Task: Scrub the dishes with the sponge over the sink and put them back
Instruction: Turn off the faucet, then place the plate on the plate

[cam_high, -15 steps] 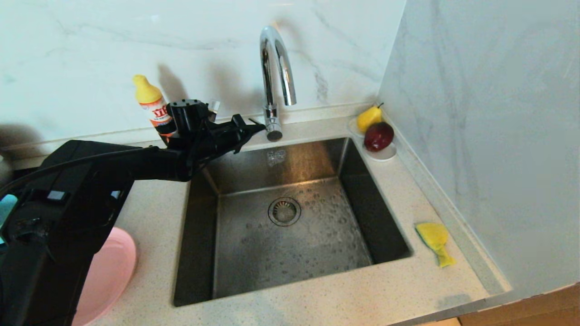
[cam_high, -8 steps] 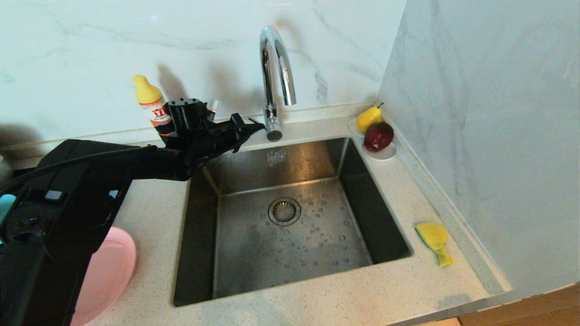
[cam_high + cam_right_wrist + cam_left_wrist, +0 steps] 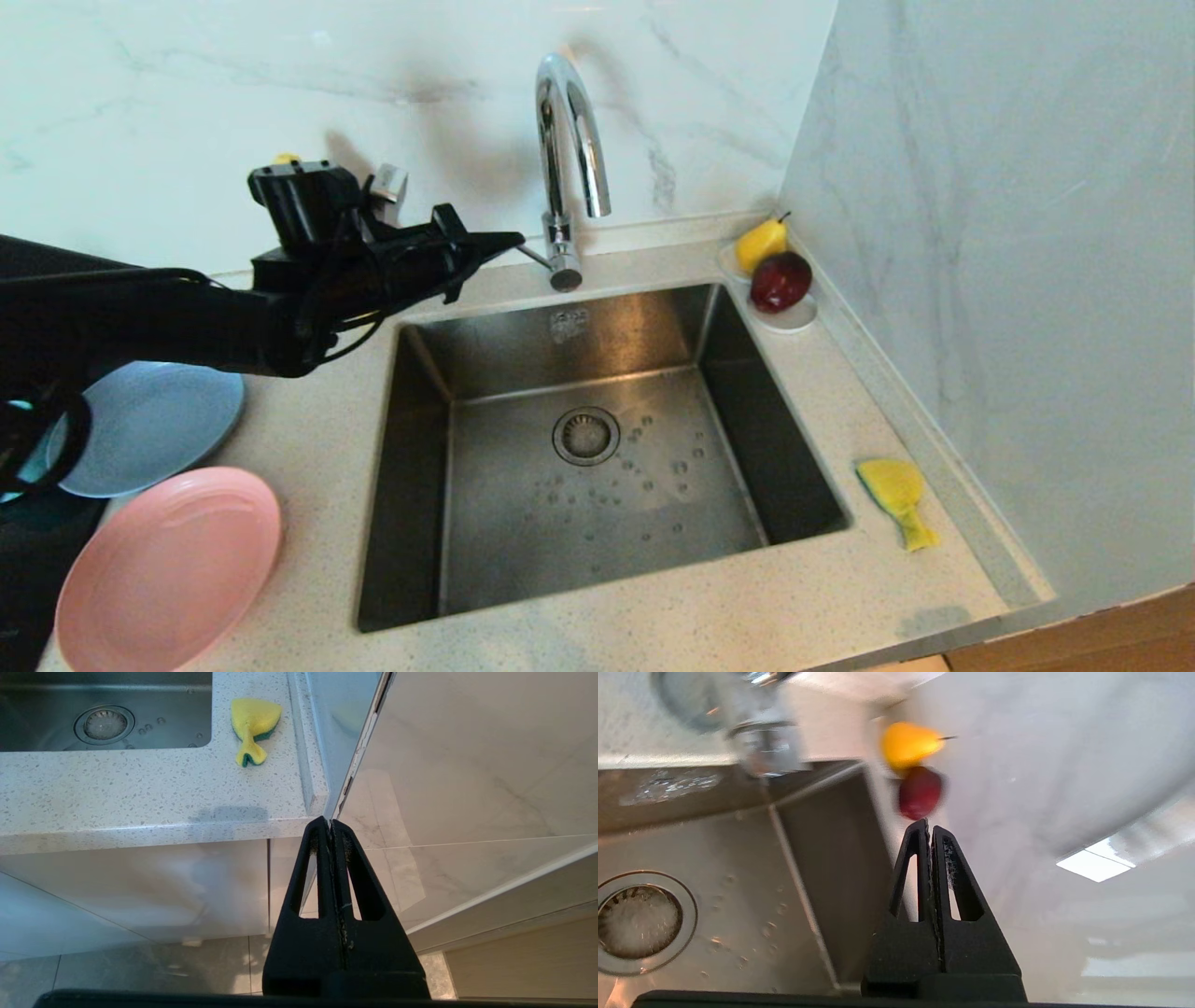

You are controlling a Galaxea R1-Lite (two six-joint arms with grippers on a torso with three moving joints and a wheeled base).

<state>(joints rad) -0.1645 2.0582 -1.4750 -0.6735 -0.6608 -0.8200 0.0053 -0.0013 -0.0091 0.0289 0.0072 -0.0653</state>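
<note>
My left gripper is shut and empty, held in the air over the counter behind the sink's back-left corner, its tips close to the tap's side handle. The steel sink holds only water drops around its drain. A pink plate and a grey-blue plate lie on the counter left of the sink. The yellow and green sponge lies on the counter right of the sink. My right gripper hangs shut and empty just beyond and above the counter's front right corner.
The chrome tap arches over the sink's back edge. A white saucer with a yellow pear and a dark red fruit sits in the back right corner. A marble wall closes the right side.
My left arm has risen and drawn back to the left, uncovering both plates and hiding the soap bottle. The film of water in the sink has drained down to scattered drops.
</note>
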